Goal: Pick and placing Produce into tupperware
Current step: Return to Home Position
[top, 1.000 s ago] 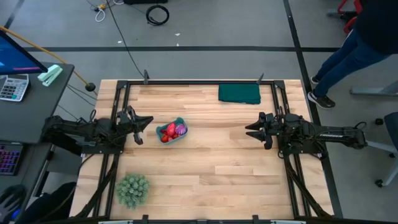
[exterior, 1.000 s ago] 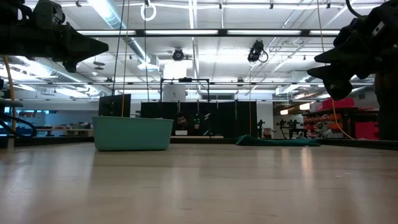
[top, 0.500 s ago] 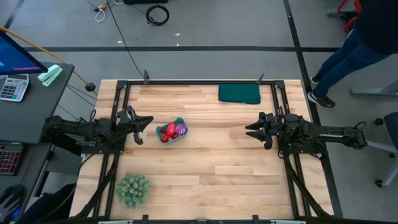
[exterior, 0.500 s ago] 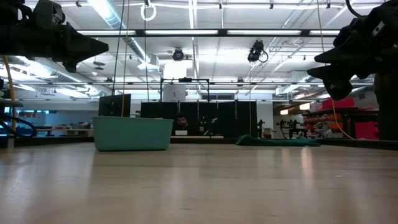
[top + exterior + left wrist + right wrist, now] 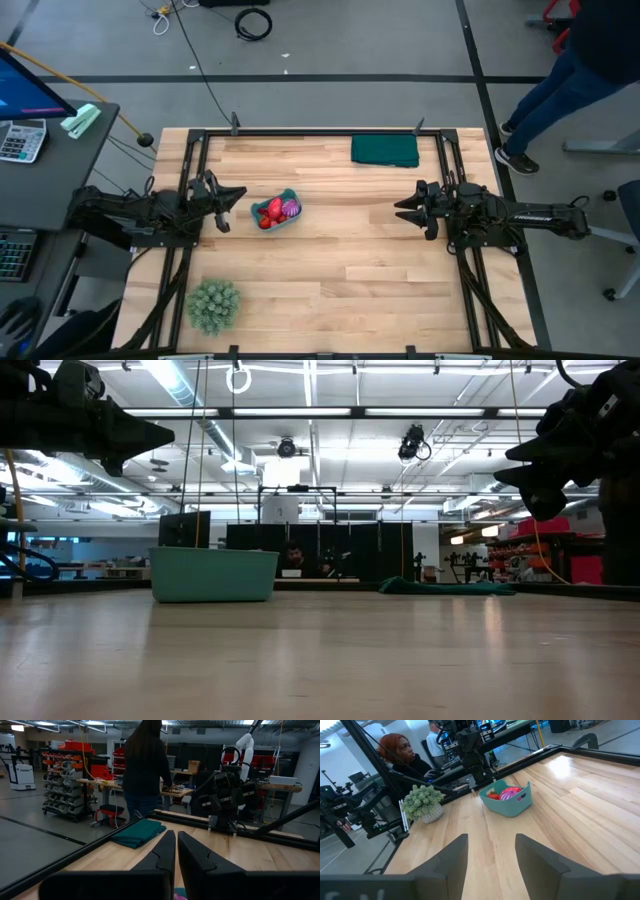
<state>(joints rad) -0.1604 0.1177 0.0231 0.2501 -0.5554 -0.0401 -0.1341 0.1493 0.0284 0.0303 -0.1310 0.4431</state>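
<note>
The teal tupperware (image 5: 213, 576) sat left of centre on the counter (image 5: 350, 270), holding the red and magenta produce (image 5: 269, 213). Near it, the left pincer (image 5: 176, 836) hovered clenched and empty. Well apart, the right pincer (image 5: 490, 841) hung partly open, grasping nothing.

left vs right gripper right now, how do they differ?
The left gripper has its fingers nearly touching; the right gripper has its fingers partly open. The left gripper sits close beside the tupperware; the right gripper is across the table from it. Both hold nothing, hang above the table and point toward its middle.
</note>
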